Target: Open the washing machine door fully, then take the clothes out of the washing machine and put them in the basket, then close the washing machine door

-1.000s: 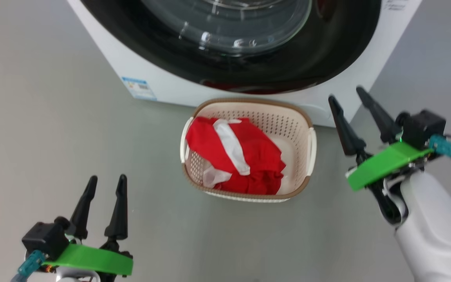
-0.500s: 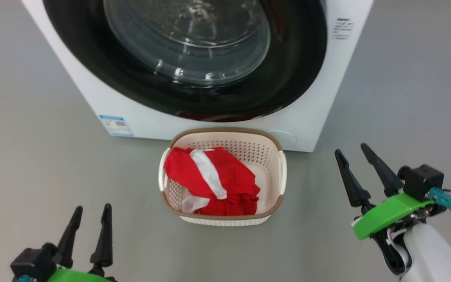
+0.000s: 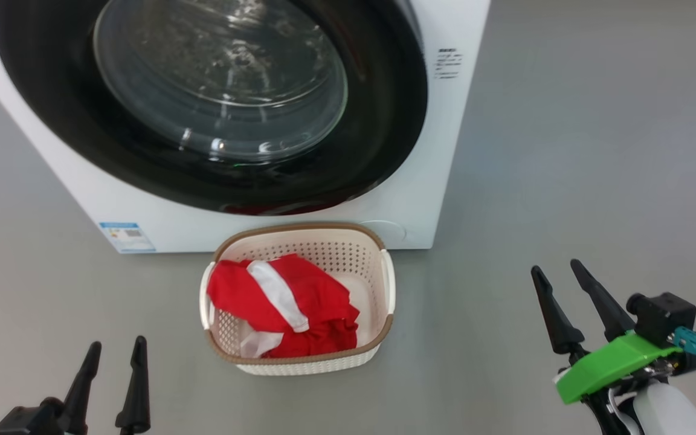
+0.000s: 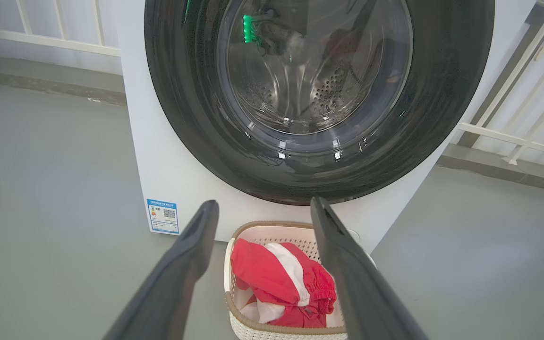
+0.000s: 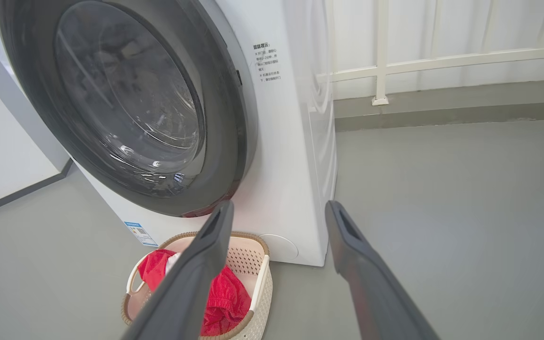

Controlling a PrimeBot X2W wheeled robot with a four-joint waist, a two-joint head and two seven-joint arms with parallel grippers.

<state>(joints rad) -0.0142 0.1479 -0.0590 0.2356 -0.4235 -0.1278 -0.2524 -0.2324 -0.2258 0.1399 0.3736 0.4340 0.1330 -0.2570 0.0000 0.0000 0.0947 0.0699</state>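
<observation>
The washing machine door [image 3: 221,90] is seen shut on the washing machine [image 3: 432,169]. The clothes [image 3: 275,302] lie in the basket [image 3: 299,232], on the floor just before it. The left gripper [image 3: 118,342] and right gripper [image 3: 554,266] are spread wide and empty. Nothing is judged left to do.

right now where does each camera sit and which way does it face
Head view: up on the robot, looking forward and down at the washing machine door, the basket and the clothes in it; left hand and right hand at the bottom corners.
Left wrist view: low, facing the door squarely; its own two fingers rise from below.
Right wrist view: low, right of the door, seeing it slantwise past its own fingers.
Both wrist views share door, basket and a white railing.
</observation>
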